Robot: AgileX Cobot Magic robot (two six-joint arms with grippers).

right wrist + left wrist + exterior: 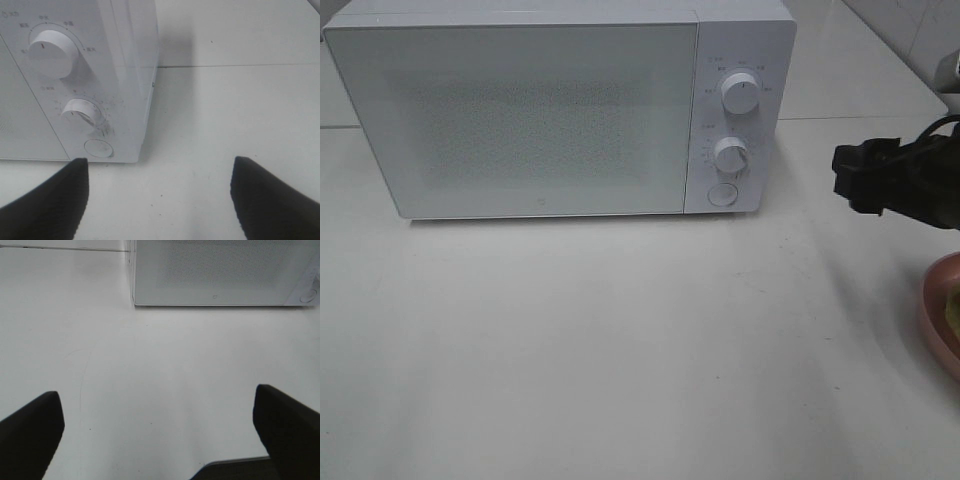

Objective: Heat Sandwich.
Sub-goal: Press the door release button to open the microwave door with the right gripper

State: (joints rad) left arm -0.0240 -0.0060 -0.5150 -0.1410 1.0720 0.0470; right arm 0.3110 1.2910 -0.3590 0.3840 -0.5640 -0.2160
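Observation:
A white microwave (540, 110) stands at the back of the table with its door shut; two knobs (740, 93) and a round button (722, 194) are on its right panel. A sliver of the sandwich (953, 312) on a pink plate (936, 310) shows at the right edge. My right gripper (850, 178) hovers to the right of the microwave, above the plate, open and empty; its wrist view shows the knobs (50, 50) and button (98, 148). My left gripper (160, 440) is open and empty over bare table, out of the exterior high view.
The white tabletop (620, 340) spreads in front of the microwave. The left wrist view shows the microwave's lower front (220, 275). A tiled wall edge (910, 30) is at the back right.

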